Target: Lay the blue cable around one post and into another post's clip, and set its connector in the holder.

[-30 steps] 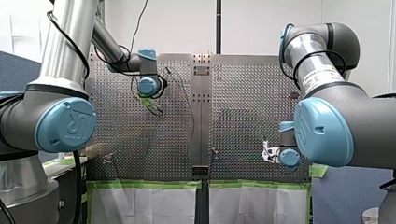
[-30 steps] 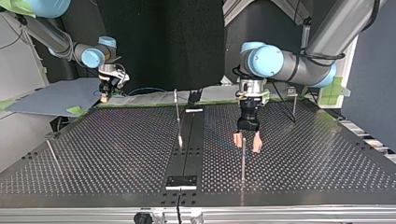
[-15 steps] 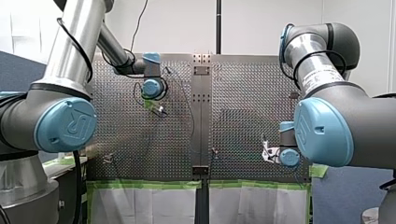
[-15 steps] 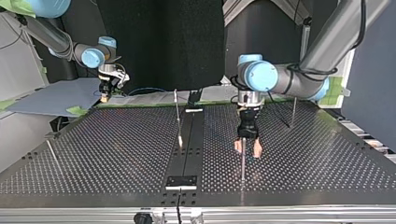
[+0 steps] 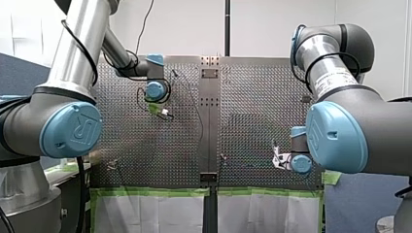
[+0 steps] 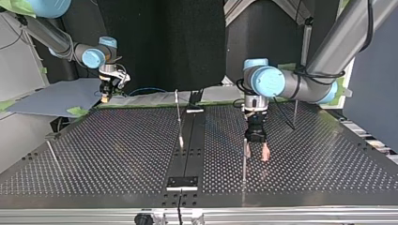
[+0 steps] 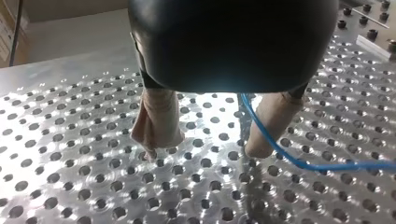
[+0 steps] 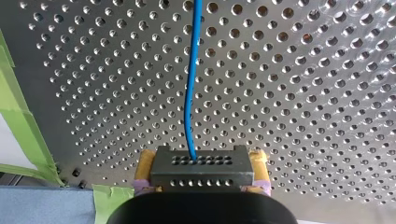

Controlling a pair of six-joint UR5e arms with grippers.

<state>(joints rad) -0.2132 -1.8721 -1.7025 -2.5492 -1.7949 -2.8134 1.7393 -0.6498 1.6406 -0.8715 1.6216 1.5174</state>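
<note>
Connector clamped in my right fingers shows only in the right wrist view — my left fingers spread wide.

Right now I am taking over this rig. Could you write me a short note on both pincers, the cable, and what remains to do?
Left pincer: open, pale pads low over the perforated table. The blue cable passes loose between its fingers, close to one pad. A thin post stands right beside it.
Right pincer: shut on the connector, near the table's green-taped edge; the cable leads out ahead of it.
Done: connector is in hand. I see no cable round any post.
Left to do: lay the cable round a post, clip it, seat the connector.
</note>
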